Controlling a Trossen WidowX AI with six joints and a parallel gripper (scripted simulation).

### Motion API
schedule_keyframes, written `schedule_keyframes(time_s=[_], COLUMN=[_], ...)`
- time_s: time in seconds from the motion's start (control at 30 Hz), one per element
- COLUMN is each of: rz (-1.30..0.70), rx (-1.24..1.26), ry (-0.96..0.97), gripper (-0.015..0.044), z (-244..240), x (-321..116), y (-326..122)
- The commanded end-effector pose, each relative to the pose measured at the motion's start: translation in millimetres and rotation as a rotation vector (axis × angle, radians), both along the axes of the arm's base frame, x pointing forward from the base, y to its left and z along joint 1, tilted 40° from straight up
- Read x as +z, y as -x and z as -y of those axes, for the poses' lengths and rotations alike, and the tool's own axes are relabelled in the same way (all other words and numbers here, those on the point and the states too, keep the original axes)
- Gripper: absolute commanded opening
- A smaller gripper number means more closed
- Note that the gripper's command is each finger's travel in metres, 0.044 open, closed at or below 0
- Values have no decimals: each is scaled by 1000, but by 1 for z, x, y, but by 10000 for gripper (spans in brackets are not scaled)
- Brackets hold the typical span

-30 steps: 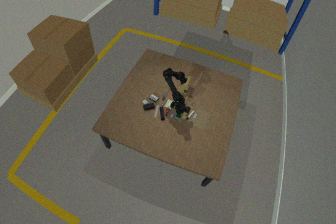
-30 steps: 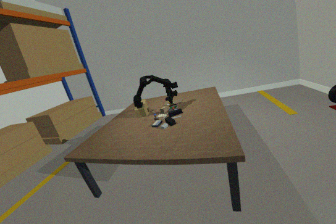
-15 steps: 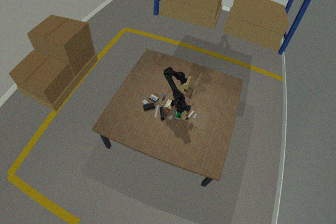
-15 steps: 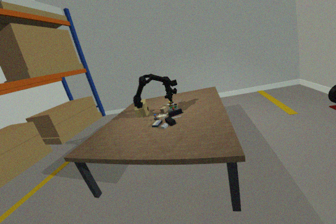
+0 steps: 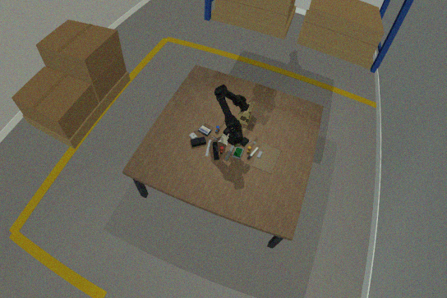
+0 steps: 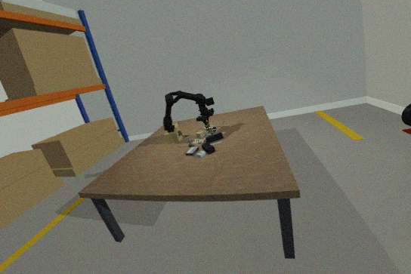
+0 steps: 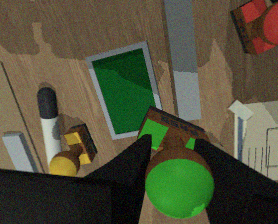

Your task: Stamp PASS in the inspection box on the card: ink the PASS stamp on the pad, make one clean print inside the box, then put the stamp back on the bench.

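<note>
My gripper is shut on the green-knobbed stamp, whose brown block has green patches and dark lettering too blurred to read. In the wrist view the block overlaps the near right corner of the green ink pad; it appears held above the bench, but its height is unclear. The stamp's underside is hidden. The pale card lies to the right in the wrist view, partly cut off, with printed lines and part of a box outline. The stamp is not over the card.
A yellow-knobbed stamp and a black-capped white marker lie left of the pad. A grey bar lies between pad and card. A red stamp is at the upper right. Black blocks lie beyond the card.
</note>
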State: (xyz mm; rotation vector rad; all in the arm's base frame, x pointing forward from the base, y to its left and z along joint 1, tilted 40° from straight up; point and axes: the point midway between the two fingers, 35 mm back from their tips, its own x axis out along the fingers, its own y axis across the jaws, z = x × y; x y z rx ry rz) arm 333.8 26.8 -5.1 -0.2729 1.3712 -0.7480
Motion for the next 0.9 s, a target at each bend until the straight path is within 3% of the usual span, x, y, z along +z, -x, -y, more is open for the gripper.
schedule_keyframes(time_s=[0.0, 0.87], rz=[84, 608], rx=[-92, -725], ry=[1, -1], gripper=[0, 0], z=[12, 82], x=[13, 62], y=[8, 83])
